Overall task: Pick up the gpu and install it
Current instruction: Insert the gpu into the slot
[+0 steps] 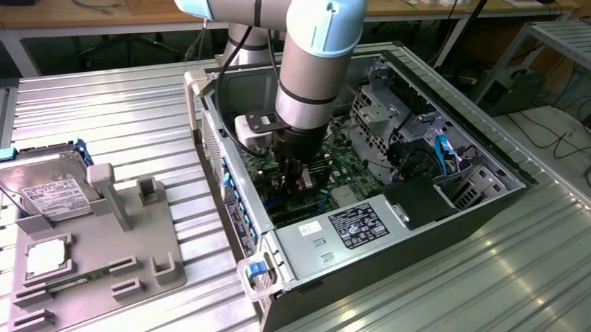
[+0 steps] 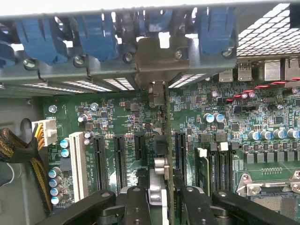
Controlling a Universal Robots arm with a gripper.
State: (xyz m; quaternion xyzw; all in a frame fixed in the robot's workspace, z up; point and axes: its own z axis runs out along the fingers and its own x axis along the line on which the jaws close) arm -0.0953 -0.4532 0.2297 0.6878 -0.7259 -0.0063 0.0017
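The gpu [image 2: 167, 140] shows edge-on as a thin upright card over the green motherboard [image 2: 117, 115], beside a black expansion slot [image 2: 180, 150]. Its silvery end bracket [image 2: 159, 58] sits against the case's rear slot openings, under the blue latches [image 2: 93, 33]. My gripper [image 2: 166, 208] is partly open around the card, one black finger [image 2: 137, 206] on each side. In the exterior view my gripper [image 1: 297, 176] reaches down inside the open computer case [image 1: 499, 173], close to the board. Whether the card's edge is seated in the slot is hidden.
A white slot [image 2: 77, 159] and more black slots lie beside the card, with memory slots and a CPU socket [image 2: 276, 187] on the other side. A braided cable [image 2: 18, 150] runs nearby. The power supply [image 1: 356, 225] fills the case's near end. A hard drive [image 1: 51, 190] rests on a grey fixture [image 1: 120, 256].
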